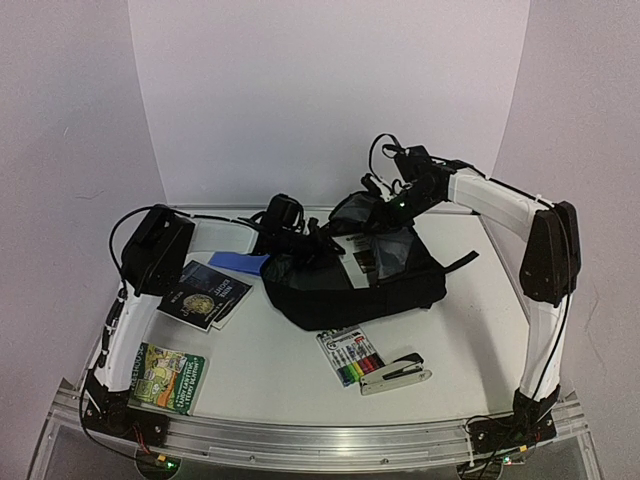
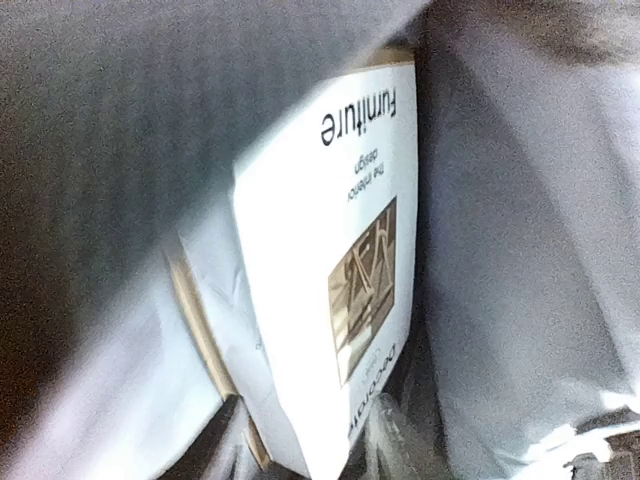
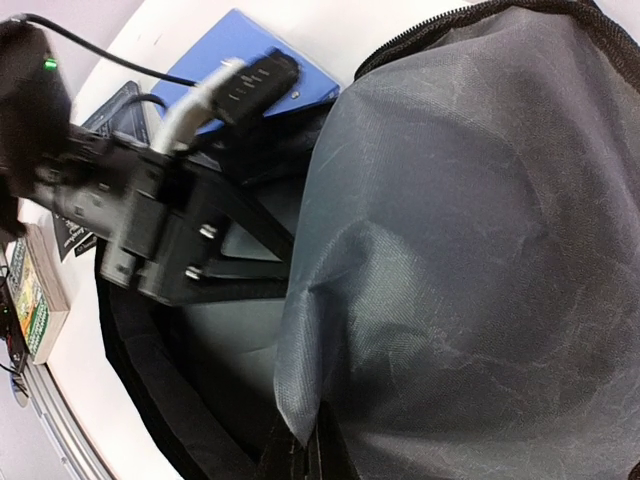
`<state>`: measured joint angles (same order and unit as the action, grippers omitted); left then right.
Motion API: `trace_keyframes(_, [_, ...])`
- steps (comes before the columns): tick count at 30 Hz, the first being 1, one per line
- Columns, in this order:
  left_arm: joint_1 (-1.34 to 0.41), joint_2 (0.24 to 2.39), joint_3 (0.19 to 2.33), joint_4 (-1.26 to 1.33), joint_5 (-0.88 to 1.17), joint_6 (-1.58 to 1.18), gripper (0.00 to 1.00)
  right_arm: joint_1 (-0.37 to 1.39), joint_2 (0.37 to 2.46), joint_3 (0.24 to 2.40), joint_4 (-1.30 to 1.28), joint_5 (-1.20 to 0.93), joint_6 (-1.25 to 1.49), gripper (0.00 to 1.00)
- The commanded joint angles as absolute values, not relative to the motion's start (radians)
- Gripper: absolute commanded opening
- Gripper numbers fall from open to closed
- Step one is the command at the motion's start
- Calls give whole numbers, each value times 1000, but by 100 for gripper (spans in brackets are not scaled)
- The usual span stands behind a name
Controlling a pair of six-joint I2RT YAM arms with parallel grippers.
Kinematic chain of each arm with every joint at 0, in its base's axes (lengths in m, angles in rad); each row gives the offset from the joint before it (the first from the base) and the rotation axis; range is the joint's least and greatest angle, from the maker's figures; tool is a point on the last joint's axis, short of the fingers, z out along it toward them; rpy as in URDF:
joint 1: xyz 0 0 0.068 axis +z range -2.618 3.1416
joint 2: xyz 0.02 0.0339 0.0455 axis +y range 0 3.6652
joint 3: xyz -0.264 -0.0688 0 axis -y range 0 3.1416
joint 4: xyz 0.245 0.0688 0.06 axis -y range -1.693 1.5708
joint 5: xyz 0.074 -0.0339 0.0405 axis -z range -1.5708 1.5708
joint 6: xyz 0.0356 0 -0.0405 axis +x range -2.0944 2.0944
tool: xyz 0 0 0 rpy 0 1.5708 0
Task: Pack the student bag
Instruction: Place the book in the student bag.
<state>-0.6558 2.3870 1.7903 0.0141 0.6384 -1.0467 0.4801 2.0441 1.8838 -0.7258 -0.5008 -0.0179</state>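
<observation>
The student bag [image 1: 350, 290] lies open mid-table, its grey lining showing. At the bag's far side, the right gripper [image 1: 378, 203] appears pinched on the raised flap. The left gripper [image 1: 292, 235] reaches into the bag's left side, where a white furniture book [image 2: 330, 250] stands against the lining. Its fingertips show on either side of the book, gripping it. The book should probably slide flat along the lining, with the flap held high.
</observation>
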Motion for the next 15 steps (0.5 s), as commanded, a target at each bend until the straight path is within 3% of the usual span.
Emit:
trace_keyframes(1, [-688, 2507, 1924, 140, 719, -1071, 34, 483, 2052, 1928, -668, -579, -8, 0])
trace_keyframes(9, [-705, 2633, 2137, 186, 729, -1079, 27, 487, 2084, 1959, -661, -602, 20, 0])
trace_keyframes(15, [-702, 2536, 1988, 230, 701, -1050, 51, 466, 2074, 1940, -662, -599, 8, 0])
